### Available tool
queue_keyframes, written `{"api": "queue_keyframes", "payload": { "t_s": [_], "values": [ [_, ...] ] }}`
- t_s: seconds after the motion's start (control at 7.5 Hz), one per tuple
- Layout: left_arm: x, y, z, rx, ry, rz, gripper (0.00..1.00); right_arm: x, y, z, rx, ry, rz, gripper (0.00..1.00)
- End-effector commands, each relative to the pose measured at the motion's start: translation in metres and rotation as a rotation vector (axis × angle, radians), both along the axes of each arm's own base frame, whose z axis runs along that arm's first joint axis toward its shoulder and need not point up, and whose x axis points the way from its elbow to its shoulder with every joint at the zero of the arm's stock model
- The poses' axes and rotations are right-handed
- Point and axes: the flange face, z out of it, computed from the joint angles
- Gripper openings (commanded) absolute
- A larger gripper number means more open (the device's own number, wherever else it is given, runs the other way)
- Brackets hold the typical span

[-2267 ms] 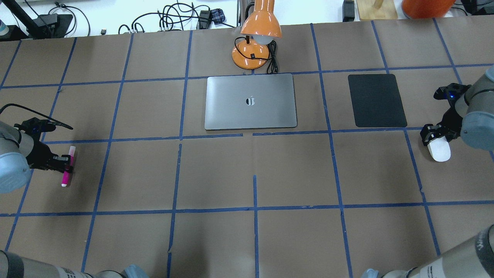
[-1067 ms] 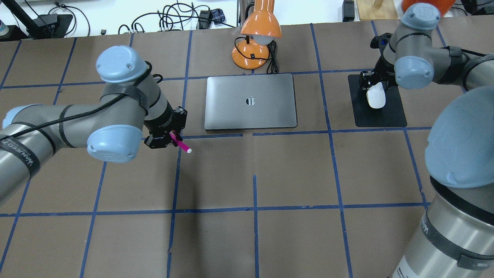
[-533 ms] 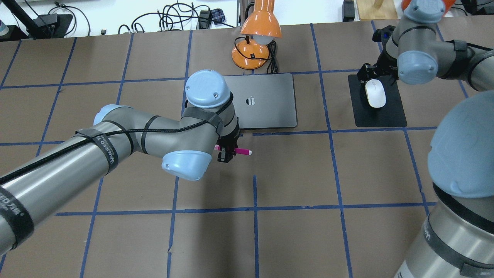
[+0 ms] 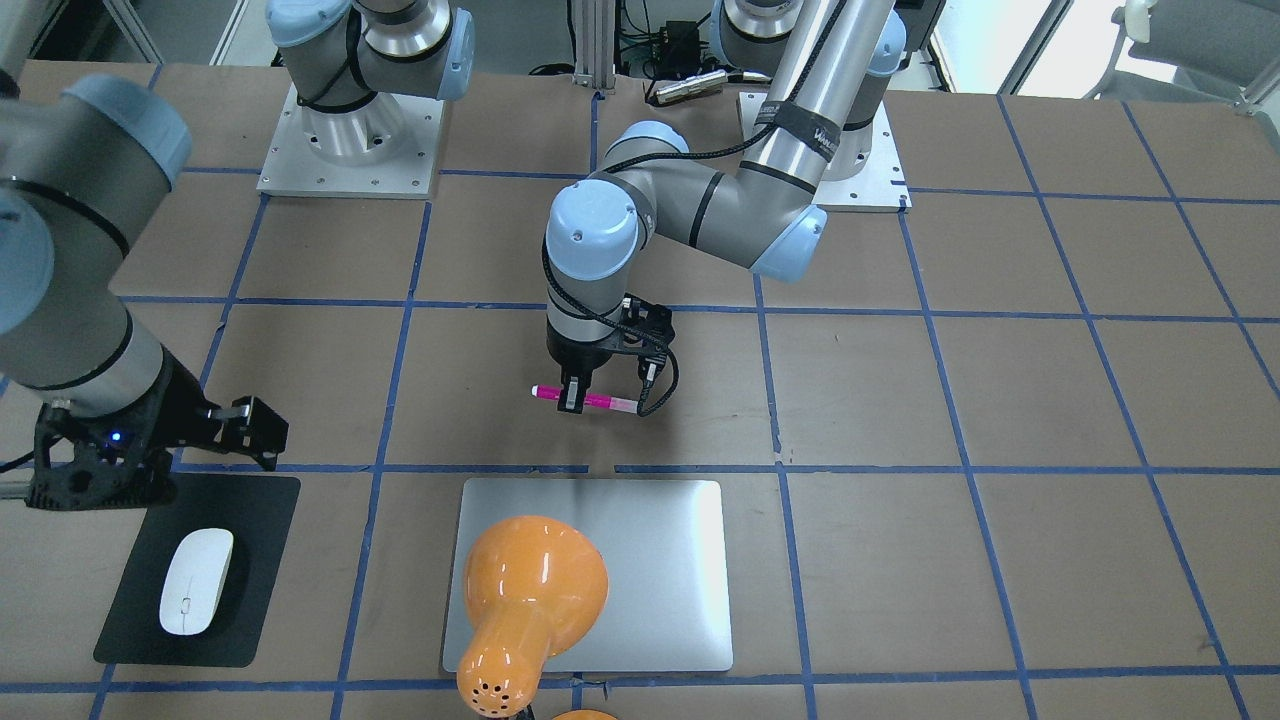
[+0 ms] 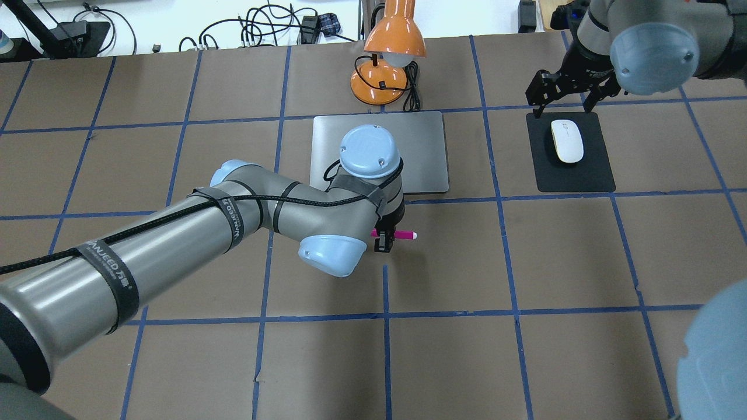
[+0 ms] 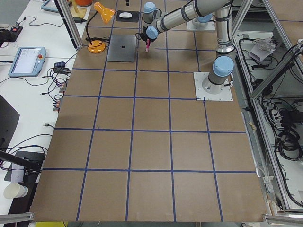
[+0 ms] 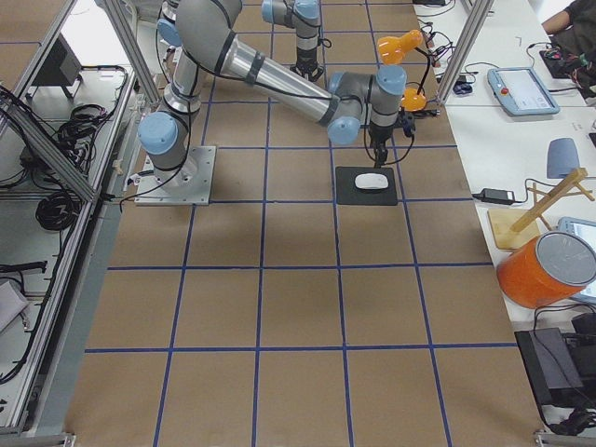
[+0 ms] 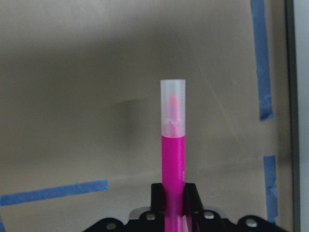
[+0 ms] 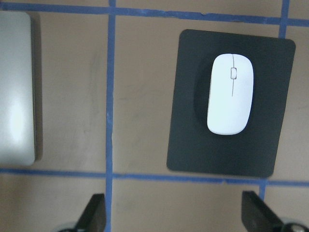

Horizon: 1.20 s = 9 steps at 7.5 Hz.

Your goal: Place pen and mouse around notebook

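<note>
My left gripper [image 5: 383, 240] is shut on the pink pen [image 5: 402, 235], holding it level and low over the table. It hangs just on my side of the silver notebook [image 5: 425, 153], near the middle of that edge. The pen [image 8: 173, 159] points its pale cap toward the wrist camera's side. On the black mat [image 5: 575, 175] to the right of the notebook, the white mouse [image 5: 567, 140] lies free. Over the mat's far edge my right gripper [image 5: 564, 98] hovers open and empty. The mouse [image 9: 230, 94] shows beyond its spread fingers [image 9: 94, 213].
An orange desk lamp [image 5: 390, 53] with a black cord stands just beyond the notebook's far edge. In the front-facing view its shade [image 4: 530, 595] covers part of the notebook [image 4: 665, 560]. Brown table with blue tape lines lies on all sides.
My left arm carried the pen from the far left to in front of the notebook. My right gripper set the mouse on the black mat, opened and drew back.
</note>
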Motion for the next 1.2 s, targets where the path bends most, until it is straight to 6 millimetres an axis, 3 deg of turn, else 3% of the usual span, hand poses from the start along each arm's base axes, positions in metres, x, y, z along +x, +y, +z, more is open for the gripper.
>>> {"api": "queue_keyframes", "payload": {
  "t_s": [0.0,0.13,0.27,0.4,0.53,0.67,0.8,0.93,1.07],
  "values": [
    [0.0,0.004,-0.007,0.012,-0.017,-0.009,0.0,0.018,0.07,0.082,0.022,-0.001,-0.008,1.0],
    [0.0,0.004,-0.007,0.014,-0.019,-0.011,0.0,0.023,0.074,0.101,-0.017,-0.005,-0.031,1.0],
    [0.001,0.003,-0.009,0.017,-0.021,-0.009,0.0,0.029,0.06,0.089,0.005,-0.02,-0.034,1.0],
    [0.001,0.003,-0.009,0.016,-0.023,0.003,0.95,0.07,0.054,0.092,-0.028,-0.045,-0.026,1.0],
    [0.003,0.002,-0.007,0.012,-0.018,0.004,1.0,0.11,0.053,0.09,-0.024,-0.044,-0.024,1.0],
    [0.005,-0.004,0.005,-0.008,-0.009,0.003,1.0,0.128,0.053,0.08,-0.01,-0.031,-0.012,1.0],
    [0.009,-0.007,0.017,-0.022,-0.006,-0.027,1.0,0.121,0.052,0.076,-0.001,-0.023,0.001,1.0],
    [0.017,-0.01,0.038,-0.037,-0.008,-0.162,1.0,0.119,0.063,0.088,-0.01,0.001,0.0,1.0],
    [0.028,-0.01,0.067,-0.046,-0.013,-0.388,1.0,0.118,0.079,0.112,-0.048,0.004,-0.015,1.0]
  ]
}}
